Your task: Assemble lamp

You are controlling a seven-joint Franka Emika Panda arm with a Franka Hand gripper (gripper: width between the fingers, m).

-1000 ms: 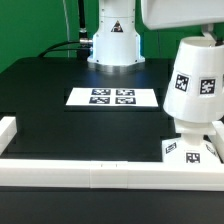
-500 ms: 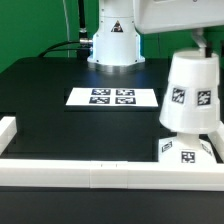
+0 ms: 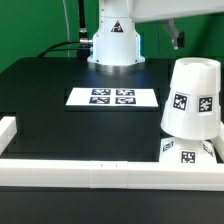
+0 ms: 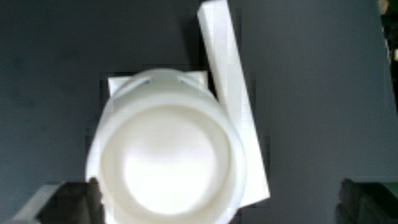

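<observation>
Now, tilted shade (image 3: 192, 96) on base (image 3: 186, 151), gripper (image 3: 176, 36) apart

The shade (image 3: 192, 97) is white with black-and-white square tags, as is the base (image 3: 186, 152) under it. The marker board (image 3: 113, 97) is white with four black tags, on a black table (image 3: 60, 115).

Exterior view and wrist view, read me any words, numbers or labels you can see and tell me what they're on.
No readable words, numbers or brands in either view.
Shade: black-and-white square tags, patterns only.
Base: square tags, patterns only.
Marker board: four square tags, no text.
Wrist view: no markings visible.
</observation>
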